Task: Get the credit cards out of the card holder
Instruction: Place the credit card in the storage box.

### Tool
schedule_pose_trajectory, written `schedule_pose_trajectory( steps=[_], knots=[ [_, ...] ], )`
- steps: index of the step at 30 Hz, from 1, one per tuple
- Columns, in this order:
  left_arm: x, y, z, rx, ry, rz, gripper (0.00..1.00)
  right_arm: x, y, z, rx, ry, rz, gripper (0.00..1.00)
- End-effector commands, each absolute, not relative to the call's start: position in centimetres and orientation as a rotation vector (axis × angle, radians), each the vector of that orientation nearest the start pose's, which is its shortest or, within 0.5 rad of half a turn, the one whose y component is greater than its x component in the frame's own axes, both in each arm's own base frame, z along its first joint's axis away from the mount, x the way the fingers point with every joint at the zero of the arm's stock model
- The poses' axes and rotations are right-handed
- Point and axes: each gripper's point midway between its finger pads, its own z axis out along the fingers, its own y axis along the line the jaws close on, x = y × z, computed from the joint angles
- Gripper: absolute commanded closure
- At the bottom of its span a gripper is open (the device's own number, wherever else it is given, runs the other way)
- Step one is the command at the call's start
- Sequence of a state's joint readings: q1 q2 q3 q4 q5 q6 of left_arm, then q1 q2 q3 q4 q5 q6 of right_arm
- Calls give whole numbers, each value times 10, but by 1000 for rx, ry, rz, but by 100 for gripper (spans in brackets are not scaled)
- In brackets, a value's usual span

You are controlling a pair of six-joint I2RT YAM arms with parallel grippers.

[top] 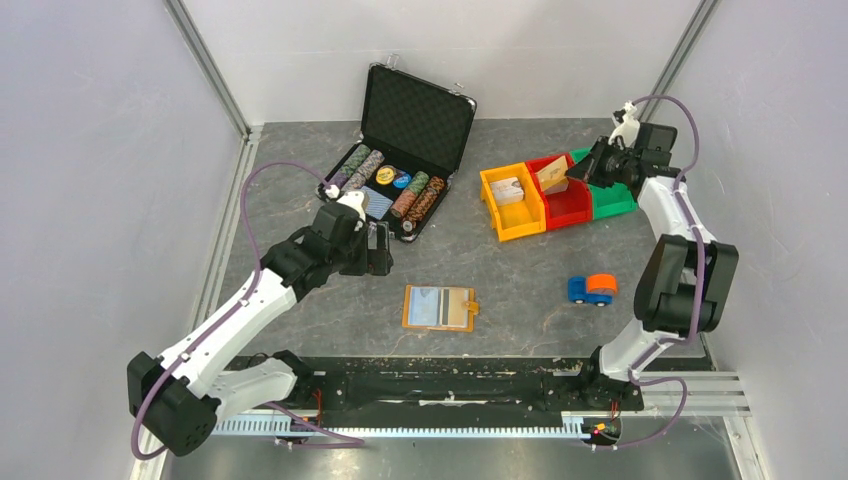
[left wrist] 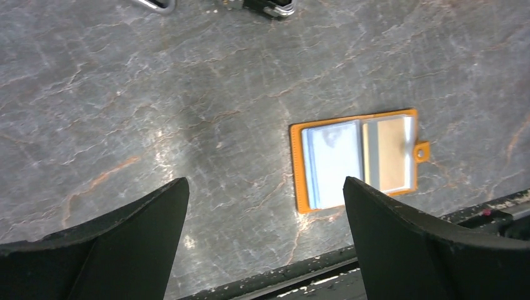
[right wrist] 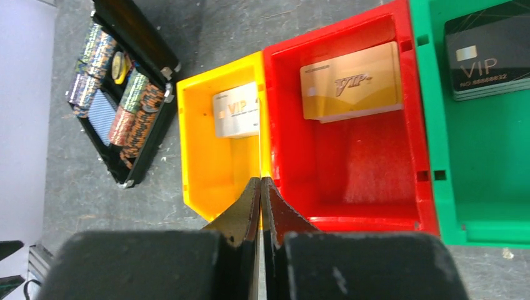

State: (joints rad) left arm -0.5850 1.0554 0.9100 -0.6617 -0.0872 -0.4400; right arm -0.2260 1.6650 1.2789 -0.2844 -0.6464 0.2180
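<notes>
The orange holder (top: 440, 308) is lying open at lower centre, showing a blue card (left wrist: 331, 162) and a beige card (left wrist: 392, 153). Left gripper (left wrist: 265, 187) is gaping wide; right gripper (right wrist: 260, 187) is pressing together.

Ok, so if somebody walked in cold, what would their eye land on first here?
The row of bright bins, yellow, red and green, holding VIP cards at the right rear, with the right end effector shut above them. Then the open black chip case at the rear centre and the orange card holder lying open near the front edge.
</notes>
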Motion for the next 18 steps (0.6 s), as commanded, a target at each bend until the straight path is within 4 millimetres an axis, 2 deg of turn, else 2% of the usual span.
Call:
schedule_pose_trajectory(
  steps=[1,11,18],
  knots=[
    [242,-144,175,175,2354,-282,0,464,1,180,57,2195,637,100],
    [241,-149,178,182,2343,-324,0,487,-5,154,47,2272,652,100],
    [240,-149,177,182,2344,-329,0,499,-3,139,43,2291,704,100]
  ],
)
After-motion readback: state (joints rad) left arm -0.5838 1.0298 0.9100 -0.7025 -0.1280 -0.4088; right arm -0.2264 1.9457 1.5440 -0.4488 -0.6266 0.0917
